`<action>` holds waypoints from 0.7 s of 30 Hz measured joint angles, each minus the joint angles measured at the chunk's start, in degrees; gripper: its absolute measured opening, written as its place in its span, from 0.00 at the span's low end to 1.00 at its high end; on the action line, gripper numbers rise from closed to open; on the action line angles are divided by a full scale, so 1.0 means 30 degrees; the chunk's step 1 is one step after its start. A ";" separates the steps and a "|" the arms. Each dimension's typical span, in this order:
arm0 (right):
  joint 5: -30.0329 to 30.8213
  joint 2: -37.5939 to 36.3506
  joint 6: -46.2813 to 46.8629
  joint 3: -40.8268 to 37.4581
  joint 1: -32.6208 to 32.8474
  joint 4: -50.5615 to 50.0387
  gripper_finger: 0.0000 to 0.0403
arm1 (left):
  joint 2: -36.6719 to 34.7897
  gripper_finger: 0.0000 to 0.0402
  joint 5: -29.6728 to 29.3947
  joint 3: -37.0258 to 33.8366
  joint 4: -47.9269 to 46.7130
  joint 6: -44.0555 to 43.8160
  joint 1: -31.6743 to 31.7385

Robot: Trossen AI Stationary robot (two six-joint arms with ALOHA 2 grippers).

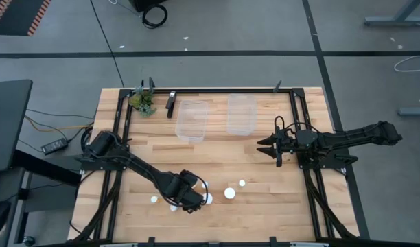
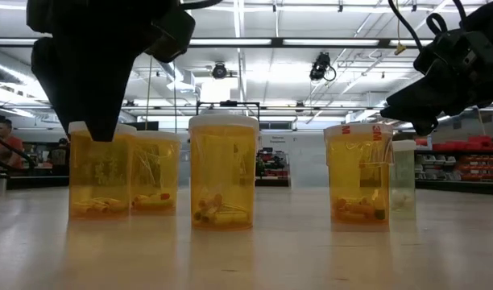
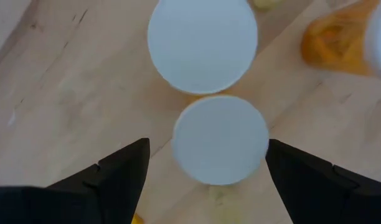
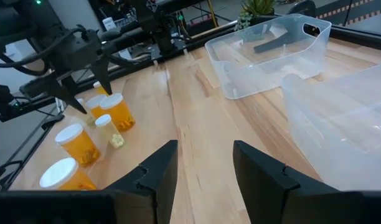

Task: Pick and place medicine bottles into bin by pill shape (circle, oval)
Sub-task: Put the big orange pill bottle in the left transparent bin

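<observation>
**Left gripper poised over the bottle cluster, right arm waiting by the bins**

The medicine bottles [image 2: 223, 171] stand grouped on the wooden table [image 1: 224, 161], on the side of the table opposite the two clear bins [image 1: 192, 120], well apart from them. From table height five bottles show in a loose row: four orange ones with white caps and pills lying at their bottoms, and a smaller pale one [image 2: 403, 177] just behind the rightmost orange bottle. From above, only their white caps show as small dots.

The left gripper [image 1: 191, 200] hangs directly over this cluster with its two fingers spread wide. Its wrist camera looks straight down: one round white cap [image 3: 220, 140] sits between the fingers, not touched by either, and a second, larger-looking cap [image 3: 202, 43] lies just beyond it, the two caps nearly touching. An orange bottle body [image 3: 335, 42] shows off to one side.

The right gripper [image 1: 268, 145] waits near the second clear bin [image 1: 241, 113], just beside its table-centre end, above the wood. Its fingers [image 4: 158, 171] stand only a narrow gap apart, and nothing is pinched between them. In its wrist view both bins are empty, and the bottle cluster and the left arm are seen farther off.

A small potted plant [image 1: 143, 101] sits at the table corner nearest the first bin.
</observation>
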 joint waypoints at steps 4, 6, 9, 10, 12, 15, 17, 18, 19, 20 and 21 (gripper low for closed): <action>-0.0005 0.0000 0.0000 0.0000 0.0000 -0.0072 0.40 | 0.0295 0.81 0.0002 -0.0004 0.0031 0.0007 0.0138; -0.0006 0.0002 0.0000 0.0000 0.0000 -0.0181 0.40 | 0.0381 0.81 0.0008 -0.0004 0.0118 0.0009 0.0206; 0.0000 0.0022 0.0000 0.0000 0.0000 -0.0342 0.40 | 0.0475 0.81 0.0002 -0.0004 0.0092 0.0007 0.0286; -0.0007 0.0028 0.0000 0.0000 0.0000 -0.0350 0.40 | 0.0503 0.81 0.0009 -0.0004 0.0086 0.0013 0.0293; 0.0000 0.0072 0.0000 0.0000 0.0000 -0.0405 0.40 | 0.0504 0.81 0.0004 -0.0004 0.0015 0.0007 0.0305; 0.0000 0.0087 0.0000 0.0000 0.0000 -0.0447 0.40 | 0.0504 0.81 0.0016 -0.0004 0.0048 0.0007 0.0358; -0.0004 0.0087 0.0000 0.0000 0.0000 -0.0447 0.40 | 0.0504 0.80 0.0009 -0.0004 0.0127 0.0020 0.0373; 0.0000 0.0087 0.0000 0.0000 0.0000 -0.0444 0.40 | 0.0504 0.79 0.0009 -0.0004 0.0114 0.0020 0.0373; 0.0000 0.0087 0.0000 0.0000 0.0000 -0.0447 0.40 | 0.0504 0.78 0.0009 -0.0004 0.0123 0.0022 0.0374; -0.0006 0.0087 0.0000 0.0000 0.0006 -0.0451 0.40 | 0.0504 0.77 0.0009 -0.0004 0.0129 0.0022 0.0382; -0.0003 0.0087 0.0000 0.0000 0.0000 -0.0444 0.40 | 0.0504 0.75 0.0009 -0.0004 0.0129 0.0022 0.0402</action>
